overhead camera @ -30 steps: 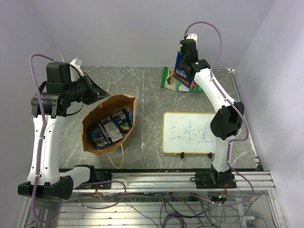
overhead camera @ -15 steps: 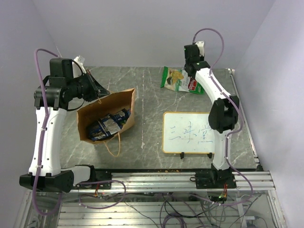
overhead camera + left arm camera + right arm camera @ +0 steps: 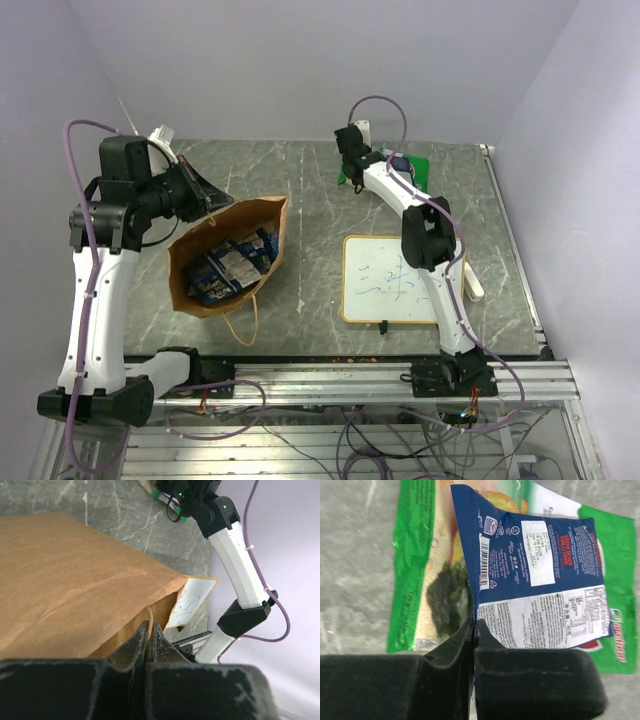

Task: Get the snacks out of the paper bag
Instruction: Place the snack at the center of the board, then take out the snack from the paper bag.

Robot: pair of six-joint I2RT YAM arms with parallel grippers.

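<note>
Left gripper (image 3: 148,629) pinches the paper bag (image 3: 75,580) handle, right gripper (image 3: 474,628) clamps a blue packet (image 3: 535,580); the thin handle could tear.

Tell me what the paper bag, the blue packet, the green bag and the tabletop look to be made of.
The paper bag: brown kraft paper, matte, with soft creases. The blue packet: plastic film, likely, smooth with printed label. The green bag: glossy film, glints along its wrinkled edge. The tabletop: grey, white-veined, stone or a stone-look sheet; can't tell which.
</note>
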